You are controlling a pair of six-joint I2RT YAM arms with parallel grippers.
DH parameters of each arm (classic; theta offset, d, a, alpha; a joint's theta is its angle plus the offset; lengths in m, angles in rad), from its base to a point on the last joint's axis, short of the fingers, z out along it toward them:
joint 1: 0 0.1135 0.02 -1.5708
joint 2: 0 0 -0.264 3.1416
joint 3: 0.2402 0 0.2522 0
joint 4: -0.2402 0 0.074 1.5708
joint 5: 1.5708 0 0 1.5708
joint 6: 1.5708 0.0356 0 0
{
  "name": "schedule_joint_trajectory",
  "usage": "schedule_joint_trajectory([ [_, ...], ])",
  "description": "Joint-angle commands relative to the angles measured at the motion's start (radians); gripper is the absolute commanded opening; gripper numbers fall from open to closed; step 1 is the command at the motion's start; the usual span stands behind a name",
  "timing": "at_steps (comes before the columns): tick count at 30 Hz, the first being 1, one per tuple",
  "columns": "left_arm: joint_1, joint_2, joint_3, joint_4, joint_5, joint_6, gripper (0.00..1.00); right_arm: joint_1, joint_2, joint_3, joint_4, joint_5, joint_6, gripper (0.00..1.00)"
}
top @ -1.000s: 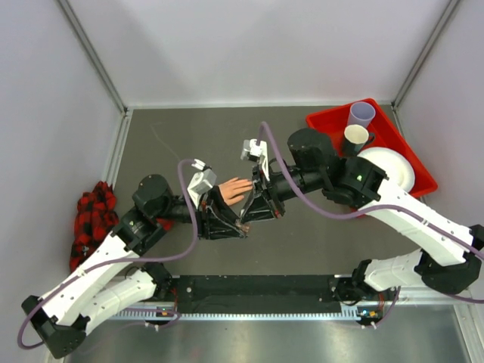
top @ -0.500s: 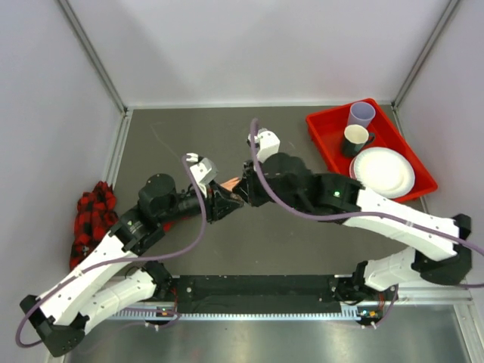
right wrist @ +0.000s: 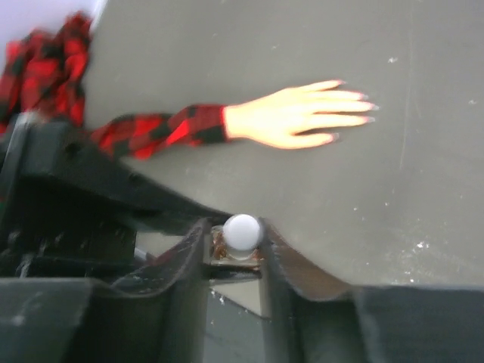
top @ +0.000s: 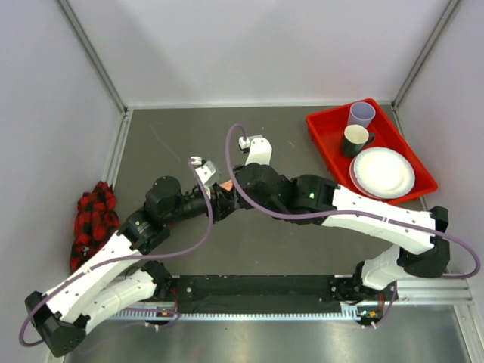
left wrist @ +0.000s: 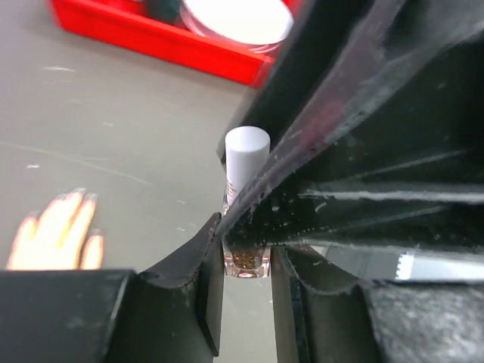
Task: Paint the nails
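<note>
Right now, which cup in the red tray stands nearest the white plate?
The dark cup with the cream inside, right beside the white plate; the lilac cup stands farther back in the red tray.

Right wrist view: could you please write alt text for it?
A white-capped bottle sits between the right gripper's jaws in the foreground. Beyond it a mannequin hand in a plaid sleeve lies flat on the dark table.

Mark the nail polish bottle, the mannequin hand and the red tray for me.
nail polish bottle [left wrist: 246,151], left wrist view, on its white cap.
mannequin hand [right wrist: 291,113], right wrist view, middle of the hand.
red tray [top: 329,130], top external view, bare floor near its left rim.
</note>
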Motion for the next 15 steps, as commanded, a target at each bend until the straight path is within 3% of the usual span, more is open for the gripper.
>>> schedule_joint_trajectory([
  [1,0.006,0.008,0.059,0.008,0.158,0.004,0.00,0.002,-0.087,0.025,0.005,-0.258,-0.194,0.54],
  [3,0.006,0.013,0.070,-0.043,0.253,0.013,0.00,-0.024,-0.121,0.005,-0.003,-0.354,-0.276,0.62],
  [5,0.006,0.002,0.075,-0.044,0.327,0.006,0.00,-0.039,-0.176,-0.013,-0.009,-0.401,-0.338,0.64],
  [7,0.006,-0.002,0.069,-0.012,0.371,-0.016,0.00,-0.087,-0.218,-0.064,0.002,-0.514,-0.429,0.61],
  [10,0.006,-0.013,0.049,0.084,0.470,-0.078,0.00,-0.220,-0.290,-0.113,0.048,-0.848,-0.492,0.55],
  [11,0.006,-0.011,0.044,0.113,0.494,-0.118,0.00,-0.246,-0.299,-0.121,0.061,-1.023,-0.501,0.54],
  [15,0.006,-0.001,0.039,0.229,0.604,-0.200,0.00,-0.288,-0.282,-0.109,0.052,-1.201,-0.556,0.52],
])
